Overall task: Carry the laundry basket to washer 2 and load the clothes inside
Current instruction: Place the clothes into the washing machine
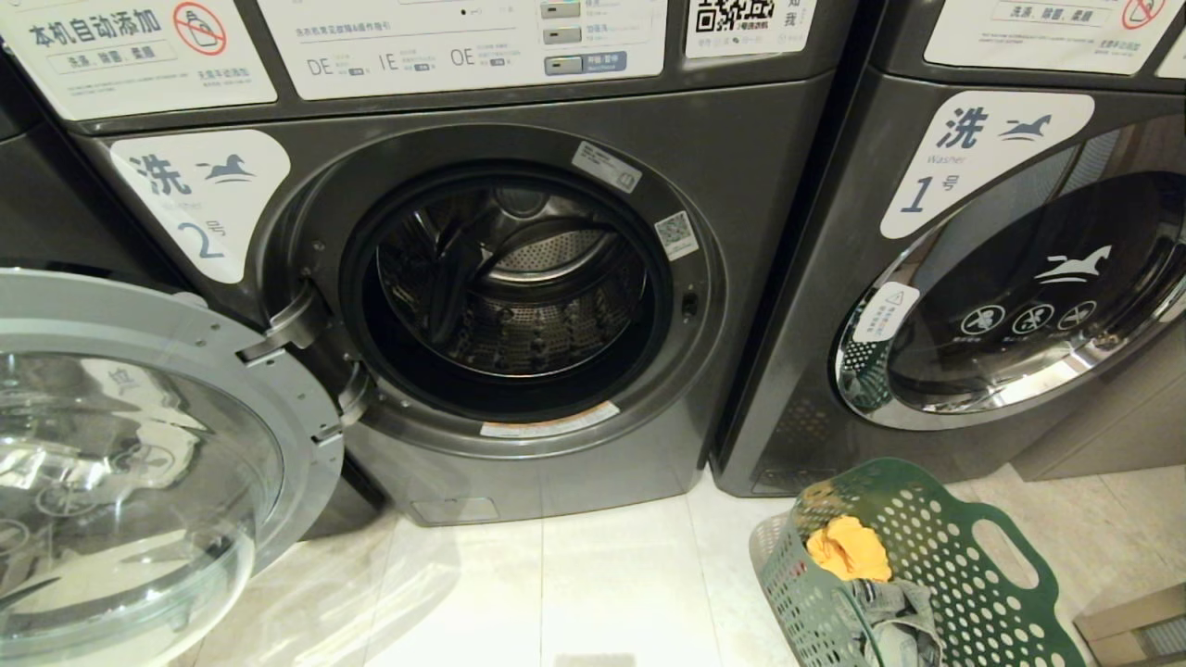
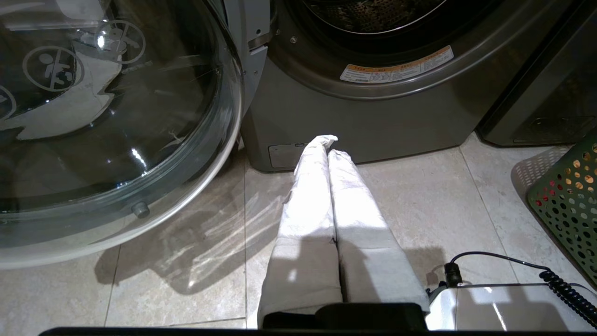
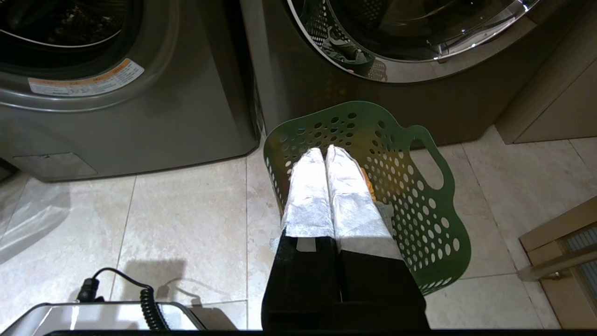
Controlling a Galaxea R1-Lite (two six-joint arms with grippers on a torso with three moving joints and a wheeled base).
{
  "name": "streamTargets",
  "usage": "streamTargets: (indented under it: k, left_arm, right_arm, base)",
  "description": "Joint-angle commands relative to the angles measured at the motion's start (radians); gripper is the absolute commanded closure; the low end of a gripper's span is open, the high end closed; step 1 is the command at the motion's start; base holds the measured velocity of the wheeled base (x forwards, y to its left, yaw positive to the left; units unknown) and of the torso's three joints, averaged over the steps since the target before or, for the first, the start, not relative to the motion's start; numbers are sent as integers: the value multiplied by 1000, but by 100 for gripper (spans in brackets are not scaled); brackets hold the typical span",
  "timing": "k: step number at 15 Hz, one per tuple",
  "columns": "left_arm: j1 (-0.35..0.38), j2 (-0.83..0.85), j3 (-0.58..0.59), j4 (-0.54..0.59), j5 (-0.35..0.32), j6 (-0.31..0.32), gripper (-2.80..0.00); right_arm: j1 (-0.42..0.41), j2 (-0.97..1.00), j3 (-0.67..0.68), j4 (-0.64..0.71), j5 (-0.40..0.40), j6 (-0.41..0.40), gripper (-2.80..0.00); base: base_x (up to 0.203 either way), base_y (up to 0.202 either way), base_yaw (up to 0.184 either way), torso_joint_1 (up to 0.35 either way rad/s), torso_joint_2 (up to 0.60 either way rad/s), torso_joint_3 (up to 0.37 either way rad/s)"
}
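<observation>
Head view: washer 2 (image 1: pixel 519 306) door (image 1: pixel 139 463) swung open at 8 o'clock, laundry basket (image 1: pixel 936 574) with clothes (image 1: pixel 848 548) at 4 o'clock. Left wrist view: left gripper (image 2: pixel 328 144) pinched closed, empty, over floor. Right wrist view: right gripper (image 3: pixel 325 154) closed, empty, above basket.

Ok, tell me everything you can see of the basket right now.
The basket is dark green plastic, its walls pierced with round holes, with a cut-out loop handle on its right side. It stands on the pale floor tiles just in front of washer 1, to the right of washer 2, whose door hangs open. Clothes lie inside: a yellow-orange cloth on top, grey denim beneath. The right gripper, shut, hangs above it; neither gripper holds it.
</observation>
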Motion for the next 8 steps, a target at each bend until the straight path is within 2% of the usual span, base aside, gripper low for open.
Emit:
streamTargets:
  k: [1,3,4,8]
  left_arm:
    - [0,2,0,0,0,-2,0]
    - [0,2,-1,1,-1,3,0]
    - [0,2,-3,8,0,3,0]
    - [0,2,-4,8,2,-2,0]
  right_arm:
    - [0,2,-18,4,-1,-1,0]
    - [0,24,-130,61,-1,1,0]
    - [0,70,-241,131,-1,2,0]
    - [-39,504,-476,286,-39,24,0]
  base:
    - [0,0,0,0,0,0]
    - [0,0,0,-1,-1,-24]
    - [0,0,0,2,-5,-115]
    - [0,0,0,1,3,-179]
